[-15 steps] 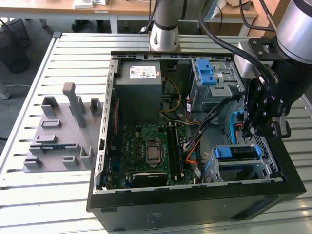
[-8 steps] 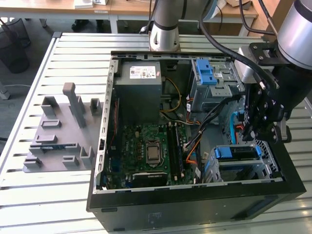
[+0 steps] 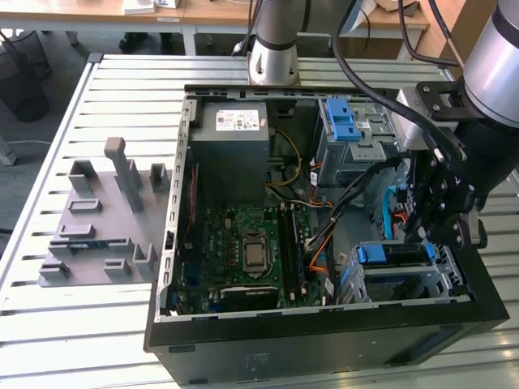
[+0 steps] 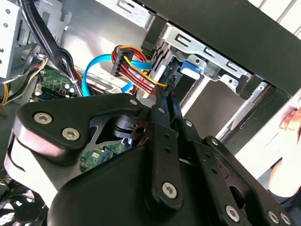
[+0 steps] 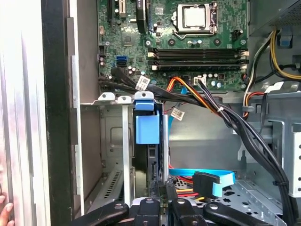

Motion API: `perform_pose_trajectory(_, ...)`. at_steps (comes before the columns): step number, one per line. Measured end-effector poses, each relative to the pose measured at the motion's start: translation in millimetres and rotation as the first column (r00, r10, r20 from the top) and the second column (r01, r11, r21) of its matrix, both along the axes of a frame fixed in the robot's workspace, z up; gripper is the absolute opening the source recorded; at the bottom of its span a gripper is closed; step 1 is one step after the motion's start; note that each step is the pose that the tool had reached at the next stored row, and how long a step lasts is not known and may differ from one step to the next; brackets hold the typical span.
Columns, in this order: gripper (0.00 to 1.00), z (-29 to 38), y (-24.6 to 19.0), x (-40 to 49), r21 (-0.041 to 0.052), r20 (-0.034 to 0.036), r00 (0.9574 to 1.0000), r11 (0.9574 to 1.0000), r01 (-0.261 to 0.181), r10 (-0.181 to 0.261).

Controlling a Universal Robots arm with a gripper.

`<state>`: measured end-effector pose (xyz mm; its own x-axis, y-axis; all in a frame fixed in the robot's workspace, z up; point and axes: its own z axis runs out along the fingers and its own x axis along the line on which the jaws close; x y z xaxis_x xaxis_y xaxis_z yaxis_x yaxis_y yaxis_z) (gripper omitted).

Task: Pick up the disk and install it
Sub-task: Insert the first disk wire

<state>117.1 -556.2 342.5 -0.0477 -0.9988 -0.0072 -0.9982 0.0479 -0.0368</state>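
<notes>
A: Disk [image 3: 395, 254] — where, and how does it look?

B: Exterior view: it sits in the lower drive cage [image 3: 450, 279] at the front corner of the open computer case [image 3: 324, 336], toward the exterior view's right. Blue carrier tab at one end, dark edge of the drive running along the cage top. The label face is hidden.

A: First wrist view?

B: There the disk [image 5: 147, 129] stands on edge in a cage slot, blue bracket and square blue tab facing the camera, dark body below it. Metal slot walls on either side.

A: Gripper?

B: Gripper [image 5: 162, 192] sits right at the disk's near edge. Fingers pressed close together with only a thin gap; whether they pinch the drive's edge, I cannot tell. In the second wrist view the narrow fingertips [image 4: 165, 96] reach toward the blue tab [image 4: 190, 67] in the cage, close beside it.

A: What does one view give that the others lack?

B: Exterior view alone gives the grey power supply [image 3: 230, 142], a second blue carrier [image 3: 342, 121] in the upper bay and a grey fixture block [image 3: 101, 219] well apart from the case. First wrist view gives the motherboard [image 5: 174, 42] with its processor socket, and a blue flat cable [image 5: 207, 181] with black plug lying loose. Second wrist view gives the bundled red-yellow-black wires [image 4: 134, 68] and a person's hand [image 4: 291, 125] at the edge.
</notes>
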Motion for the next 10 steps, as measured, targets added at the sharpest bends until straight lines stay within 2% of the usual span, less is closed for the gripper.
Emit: perform_pose_trajectory(10, 0.16, -3.3, -2.9, 0.0, -0.0007, -0.0026, 0.9999, 0.9999, 0.014, -0.014)
